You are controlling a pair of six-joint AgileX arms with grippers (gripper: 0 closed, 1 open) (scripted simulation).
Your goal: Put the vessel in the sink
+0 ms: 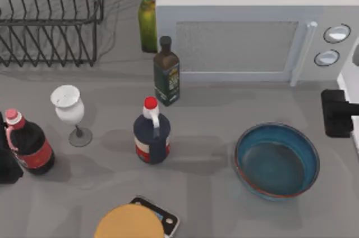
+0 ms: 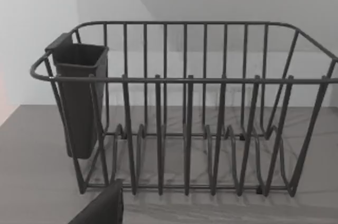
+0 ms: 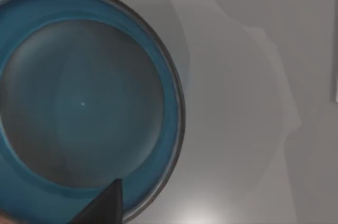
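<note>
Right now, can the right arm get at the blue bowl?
Probably yes: the right arm sits beside the blue bowl on the table's right, its wrist camera looks into it, and nothing stands between them.

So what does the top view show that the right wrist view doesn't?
Top view alone: the microwave, wire rack, wine glass, four bottles, such as the green-capped one and the red-capped one, the tan disc, and the right gripper at the table's right edge, beside the bowl. Right wrist view alone: a close look straight into the bowl's hollow. Both: the blue bowl standing on the grey table.
</note>
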